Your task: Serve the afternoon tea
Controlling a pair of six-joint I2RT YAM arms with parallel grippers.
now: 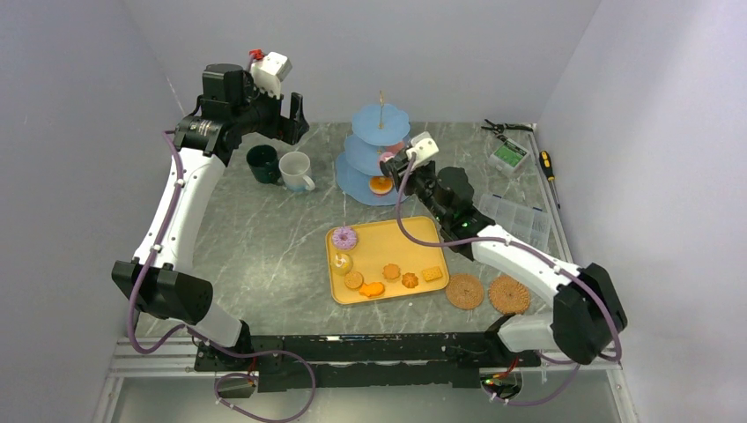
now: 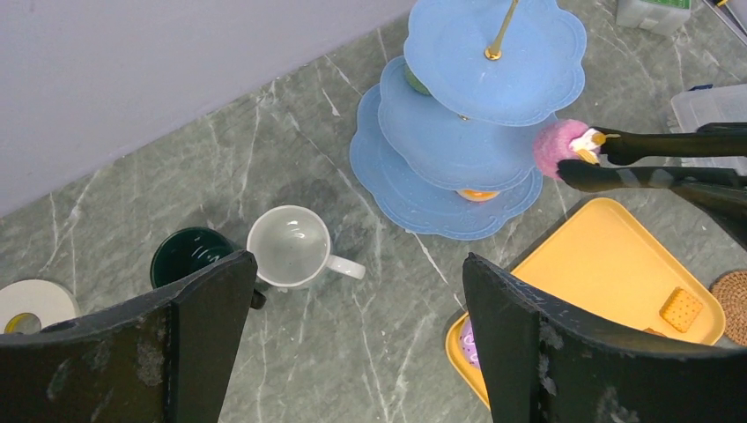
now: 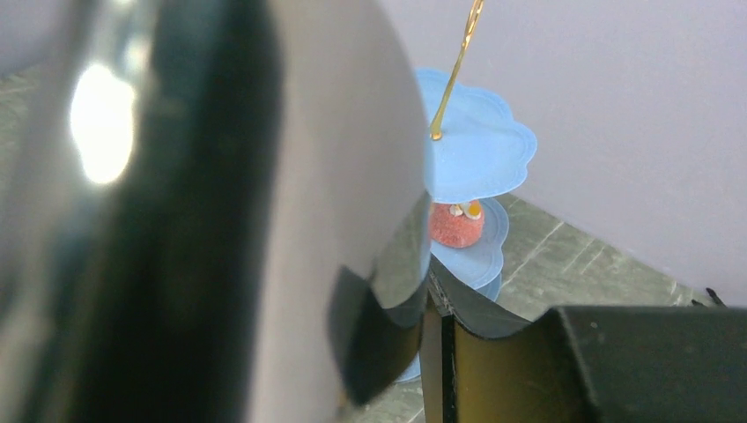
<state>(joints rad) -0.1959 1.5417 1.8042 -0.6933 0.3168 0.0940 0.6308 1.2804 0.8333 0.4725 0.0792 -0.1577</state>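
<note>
So the grey marbled surface (image 1: 264, 238) is carrying everything, with the light-blue three-tier scalloped stand (image 2: 458, 132) sitting at the back. My left claw (image 2: 357, 264) is hanging wide open and empty above the white ceramic mug (image 2: 289, 247) and dark green mug (image 2: 189, 256), probably lining up for those. My right claw (image 1: 401, 166) is squeezing the black tongs (image 2: 652, 145), which are pinching a fuzzy pink treat (image 2: 559, 150) with yellow bits on top at the middle tier's rim. I'm guessing the tongs are sparing it from squashing.
</note>
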